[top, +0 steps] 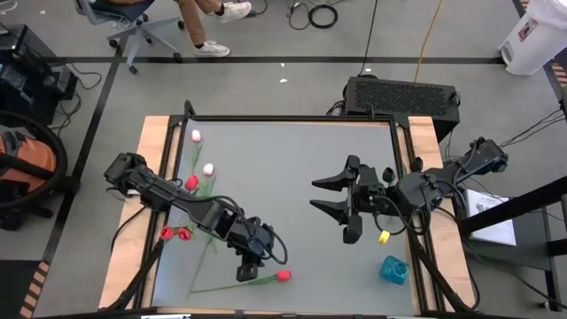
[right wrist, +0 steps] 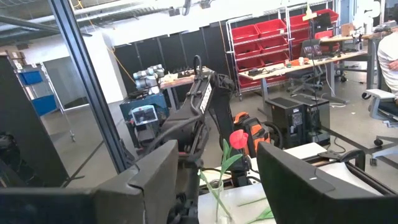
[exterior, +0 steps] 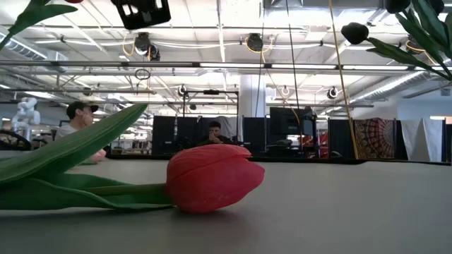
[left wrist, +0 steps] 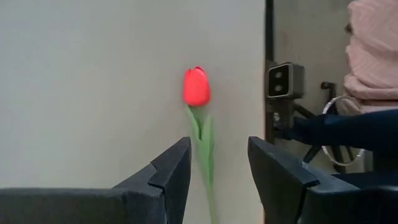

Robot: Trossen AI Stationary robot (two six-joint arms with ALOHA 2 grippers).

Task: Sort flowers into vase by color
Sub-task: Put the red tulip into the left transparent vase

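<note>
High view shows the left gripper (top: 247, 270), fingers apart, at lower centre over a red tulip's (top: 283, 276) stem, while the right gripper (top: 330, 195) waits open at centre right.

A robotics lab or workshop: red parts bins (right wrist: 264, 31) on racks, workbenches, another robot arm (right wrist: 152, 78), desks with monitors (exterior: 286, 123) and seated people (exterior: 78, 120) beyond the table.

red tulip (left wrist: 197, 87) stem cut off, not held
</note>
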